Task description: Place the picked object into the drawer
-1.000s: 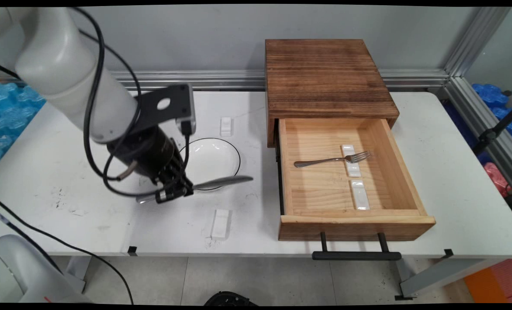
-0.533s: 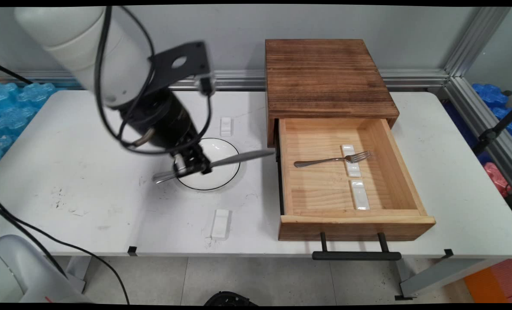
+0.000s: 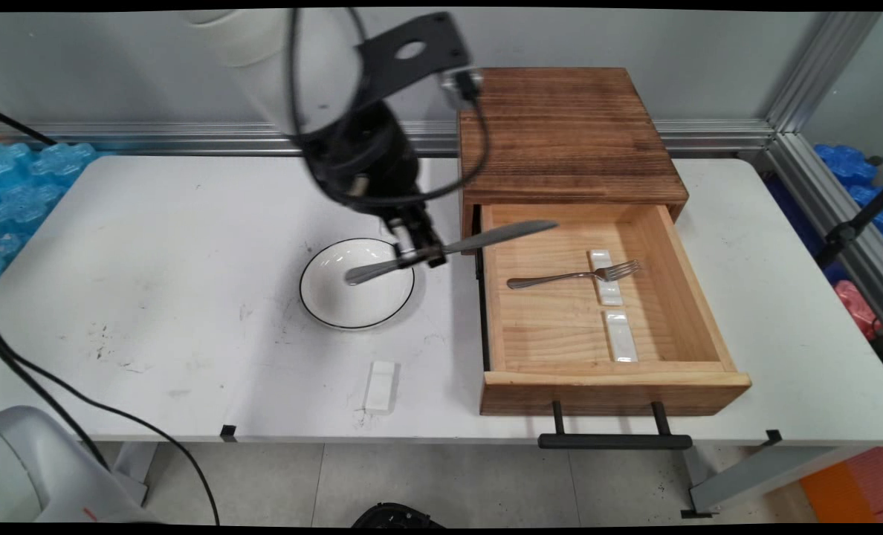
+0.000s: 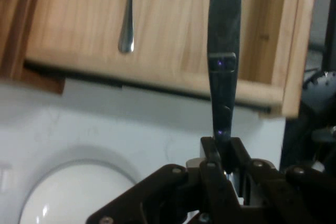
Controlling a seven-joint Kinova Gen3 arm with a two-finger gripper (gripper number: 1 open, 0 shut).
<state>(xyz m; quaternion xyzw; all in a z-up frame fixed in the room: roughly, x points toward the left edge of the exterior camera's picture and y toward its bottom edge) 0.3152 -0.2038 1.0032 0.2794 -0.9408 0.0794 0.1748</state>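
**Inspector:** Start at the left of the tabletop (image 3: 151, 245).

**Assistant:** A white bowl (image 3: 356, 293) with a dark rim stands near the middle. A small white rest (image 3: 380, 386) lies nearer the front edge, apart from the bowl.

**Inspector:** And the gripper (image 3: 421, 253)?

**Assistant:** Raised above the bowl's right rim, jaws closed on a knife (image 3: 453, 245) about mid-length. The handle end hangs over the bowl; the blade points right, its tip over the far left corner of the open drawer (image 3: 709, 327).

**Inspector:** Drawer contents?

**Assistant:** A fork (image 3: 571, 276), its tines resting on a white rest (image 3: 606, 277). A second rest (image 3: 620, 336) lies nearer the drawer front, bare.

**Inspector:** The drawer's housing?

**Assistant:** A dark wooden cabinet (image 3: 560, 126) at the far side, against the wall.
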